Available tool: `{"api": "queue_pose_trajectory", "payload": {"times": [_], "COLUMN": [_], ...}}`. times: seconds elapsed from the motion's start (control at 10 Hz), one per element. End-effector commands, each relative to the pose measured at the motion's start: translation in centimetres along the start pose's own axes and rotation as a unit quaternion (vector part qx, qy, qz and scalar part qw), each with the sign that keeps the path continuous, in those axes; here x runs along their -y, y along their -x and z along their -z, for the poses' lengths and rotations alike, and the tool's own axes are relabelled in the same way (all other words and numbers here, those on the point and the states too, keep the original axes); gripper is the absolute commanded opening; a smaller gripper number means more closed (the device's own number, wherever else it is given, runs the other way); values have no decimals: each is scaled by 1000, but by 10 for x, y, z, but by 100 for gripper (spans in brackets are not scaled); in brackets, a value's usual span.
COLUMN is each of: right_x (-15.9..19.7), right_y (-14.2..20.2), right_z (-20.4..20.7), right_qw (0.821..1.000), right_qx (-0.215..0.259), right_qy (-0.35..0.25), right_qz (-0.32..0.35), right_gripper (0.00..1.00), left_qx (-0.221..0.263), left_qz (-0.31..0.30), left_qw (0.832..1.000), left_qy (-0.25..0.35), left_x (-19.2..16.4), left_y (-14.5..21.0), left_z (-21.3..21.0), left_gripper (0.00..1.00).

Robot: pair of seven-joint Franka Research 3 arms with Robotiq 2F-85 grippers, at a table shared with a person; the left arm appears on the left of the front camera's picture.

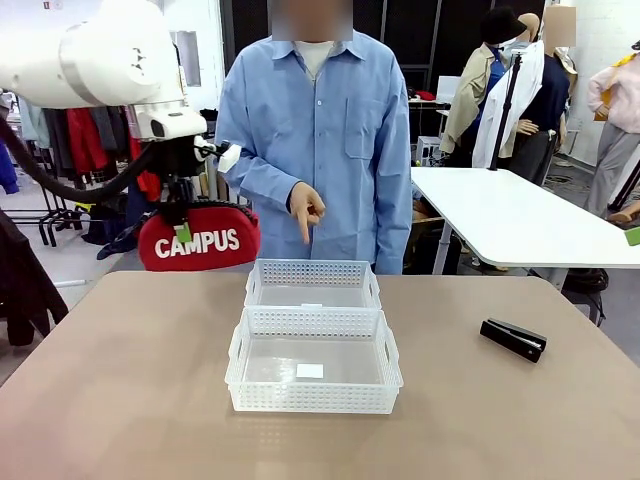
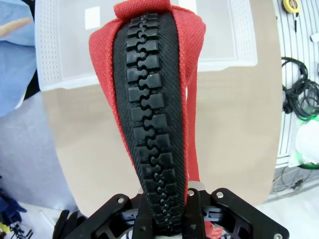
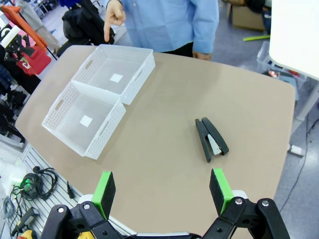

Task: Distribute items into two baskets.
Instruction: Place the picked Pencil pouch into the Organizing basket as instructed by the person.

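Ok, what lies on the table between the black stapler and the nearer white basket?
Nothing: the tabletop between the stapler and the near basket is bare, clear in the front and right wrist views.

at 10 o'clock the left gripper (image 1: 182,232) clamps the red pouch (image 1: 197,242) in the air. mid-table (image 1: 120,400), the near basket (image 1: 313,398) and far basket (image 1: 313,272) touch. the stapler (image 1: 513,339) lies at 4 o'clock. at 12, a person's hand (image 1: 305,208) points down.

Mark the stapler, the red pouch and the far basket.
stapler (image 1: 513,339): front view, middle of its body.
red pouch (image 1: 198,240): front view, on the CAMPUS lettering.
far basket (image 1: 313,272): front view, lattice of its far wall.
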State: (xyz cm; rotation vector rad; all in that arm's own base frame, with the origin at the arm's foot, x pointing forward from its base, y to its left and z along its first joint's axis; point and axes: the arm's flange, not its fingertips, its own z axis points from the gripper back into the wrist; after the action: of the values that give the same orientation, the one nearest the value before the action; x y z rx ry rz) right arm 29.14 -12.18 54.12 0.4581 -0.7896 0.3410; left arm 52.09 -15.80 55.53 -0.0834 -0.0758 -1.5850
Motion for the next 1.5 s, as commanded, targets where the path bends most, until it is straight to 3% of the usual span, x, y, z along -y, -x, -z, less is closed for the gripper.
{"api": "queue_pose_trajectory", "payload": {"times": [0.0,1.0,1.4], "right_x": [1,1,1], "right_y": [0,0,0], "right_z": [-1,-1,-1], "right_qw": [1000,1000,1000], "right_qx": [6,6,6], "right_qy": [-8,-8,-8], "right_qz": [0,0,0], "right_gripper": [100,100,100], "left_qx": [11,-18,4], "left_qz": [-11,-20,-24], "left_qw": [1000,1000,1000], "left_qy": [9,2,1], "left_x": [-19,-101,-129], "left_y": [-17,-98,-116], "left_z": [-8,29,54], "left_gripper": [0,0,0]}}
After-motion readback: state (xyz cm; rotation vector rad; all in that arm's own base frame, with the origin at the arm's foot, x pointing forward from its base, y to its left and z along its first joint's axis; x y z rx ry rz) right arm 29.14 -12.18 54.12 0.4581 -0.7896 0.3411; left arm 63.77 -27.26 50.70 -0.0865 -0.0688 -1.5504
